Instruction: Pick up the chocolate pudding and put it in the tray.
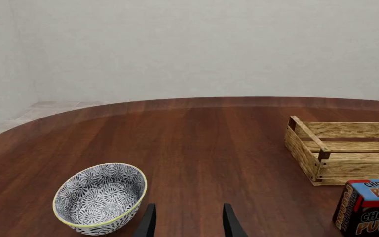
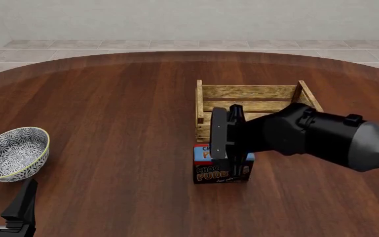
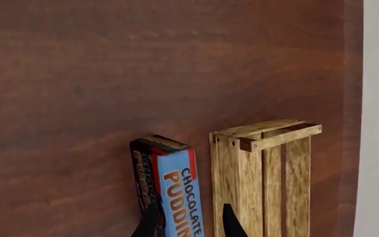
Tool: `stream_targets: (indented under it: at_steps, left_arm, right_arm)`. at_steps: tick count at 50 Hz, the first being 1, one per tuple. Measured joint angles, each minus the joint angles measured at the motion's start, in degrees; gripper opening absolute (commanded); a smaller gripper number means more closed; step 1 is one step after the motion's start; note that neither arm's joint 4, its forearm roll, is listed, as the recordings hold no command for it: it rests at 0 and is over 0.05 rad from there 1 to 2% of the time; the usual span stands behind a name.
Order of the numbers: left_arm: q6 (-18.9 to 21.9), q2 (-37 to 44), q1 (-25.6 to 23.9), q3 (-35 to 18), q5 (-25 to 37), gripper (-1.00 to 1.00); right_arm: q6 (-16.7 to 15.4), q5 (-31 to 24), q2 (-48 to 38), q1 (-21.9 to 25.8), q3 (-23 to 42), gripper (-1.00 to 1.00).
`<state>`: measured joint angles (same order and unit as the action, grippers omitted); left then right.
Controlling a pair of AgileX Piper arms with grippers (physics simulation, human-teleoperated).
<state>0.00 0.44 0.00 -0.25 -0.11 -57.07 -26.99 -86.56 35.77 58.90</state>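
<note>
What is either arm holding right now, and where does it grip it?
Nothing yet. The right gripper hangs open over the blue-topped chocolate pudding carton, its jaws straddling the top. The left gripper is open and empty.

Right arm [image 2: 308, 136] hides pudding [image 2: 206, 170] top.

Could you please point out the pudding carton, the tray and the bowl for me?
pudding [image 3: 179, 197], right wrist view, on its blue top.
tray [image 2: 246, 92], front view, on its far wall slat.
bowl [image 1: 100, 193], left wrist view, on its patterned inside.
</note>
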Motion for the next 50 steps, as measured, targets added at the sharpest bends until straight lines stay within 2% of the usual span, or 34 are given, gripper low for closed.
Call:
stream_targets:
  at_steps: [50]
  left_arm:
    - [0.0, 0.0, 0.0, 0.0, 0.0, 1.0]
  right_arm:
    - [2.1, 2.5, -1.4, 0.6, -1.4, 1.0]
